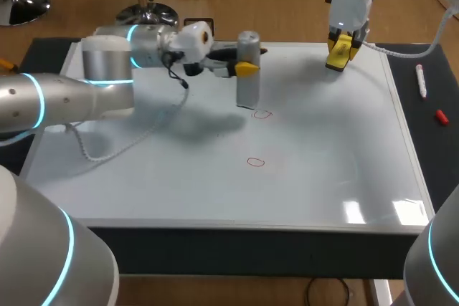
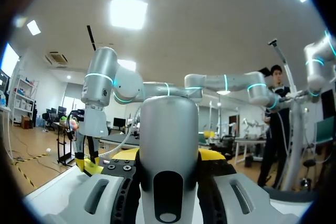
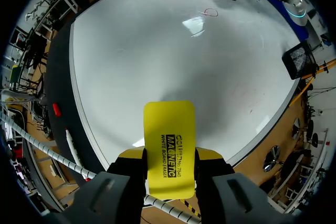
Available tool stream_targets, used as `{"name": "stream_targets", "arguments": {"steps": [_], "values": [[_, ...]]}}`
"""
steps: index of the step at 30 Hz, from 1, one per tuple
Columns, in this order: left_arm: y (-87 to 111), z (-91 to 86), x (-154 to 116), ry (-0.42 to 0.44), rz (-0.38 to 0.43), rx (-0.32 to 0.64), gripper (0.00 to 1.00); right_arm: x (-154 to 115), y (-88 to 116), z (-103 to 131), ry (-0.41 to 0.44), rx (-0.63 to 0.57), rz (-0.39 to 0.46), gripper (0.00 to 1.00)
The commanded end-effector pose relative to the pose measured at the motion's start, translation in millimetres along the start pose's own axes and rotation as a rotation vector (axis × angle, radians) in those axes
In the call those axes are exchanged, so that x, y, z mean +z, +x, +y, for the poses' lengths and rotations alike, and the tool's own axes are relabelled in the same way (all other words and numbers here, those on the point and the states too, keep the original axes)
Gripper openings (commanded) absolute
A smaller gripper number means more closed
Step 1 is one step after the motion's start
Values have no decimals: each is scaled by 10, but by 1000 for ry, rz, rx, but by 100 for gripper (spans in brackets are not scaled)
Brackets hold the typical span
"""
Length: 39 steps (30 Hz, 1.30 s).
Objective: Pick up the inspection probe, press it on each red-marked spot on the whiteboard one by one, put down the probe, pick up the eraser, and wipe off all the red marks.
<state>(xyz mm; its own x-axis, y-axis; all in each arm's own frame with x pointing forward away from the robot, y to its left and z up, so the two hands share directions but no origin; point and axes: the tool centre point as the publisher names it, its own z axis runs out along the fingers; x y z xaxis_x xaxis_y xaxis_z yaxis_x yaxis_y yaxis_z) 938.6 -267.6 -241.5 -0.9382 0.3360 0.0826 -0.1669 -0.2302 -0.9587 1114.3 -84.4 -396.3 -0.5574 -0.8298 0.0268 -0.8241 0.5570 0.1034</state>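
Note:
The inspection probe [image 1: 248, 69], a grey cylinder, stands upright over the whiteboard [image 1: 323, 148] with my left gripper [image 1: 244, 68] shut on its middle. Its lower end is just behind one red ring [image 1: 263, 113]; a second red ring [image 1: 256, 162] lies nearer the front. In the left wrist view the probe [image 2: 168, 145] fills the gap between the yellow fingertips [image 2: 211, 155]. My right gripper [image 1: 339, 53] hangs over the board's far right corner, shut on the yellow eraser [image 1: 340, 49]. In the right wrist view the eraser [image 3: 169, 145] sticks out ahead of the fingers, just above the board [image 3: 157, 51].
On the black mat to the right of the board lie a white marker pen [image 1: 421, 80] and a red cap [image 1: 441, 116]. A black mesh holder [image 1: 199, 25] stands behind the board's far edge. A cable [image 1: 107, 152] from my left arm trails over the board's left part.

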Motion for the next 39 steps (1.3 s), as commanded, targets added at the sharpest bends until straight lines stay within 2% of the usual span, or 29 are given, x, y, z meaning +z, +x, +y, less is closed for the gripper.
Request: {"name": "stream_targets", "arguments": {"steps": [1, 18, 39], "values": [[-177, 108, 137, 21, 96, -3, 0, -13, 0, -6, 1, -2, 3, 0], [-274, 349, 256, 17, 127, -29, 0, -13, 0, -6, 1, -2, 3, 0], [-272, 503, 226, -16, 106, -51, 0, -13, 0, -6, 1, -2, 3, 0]]}}
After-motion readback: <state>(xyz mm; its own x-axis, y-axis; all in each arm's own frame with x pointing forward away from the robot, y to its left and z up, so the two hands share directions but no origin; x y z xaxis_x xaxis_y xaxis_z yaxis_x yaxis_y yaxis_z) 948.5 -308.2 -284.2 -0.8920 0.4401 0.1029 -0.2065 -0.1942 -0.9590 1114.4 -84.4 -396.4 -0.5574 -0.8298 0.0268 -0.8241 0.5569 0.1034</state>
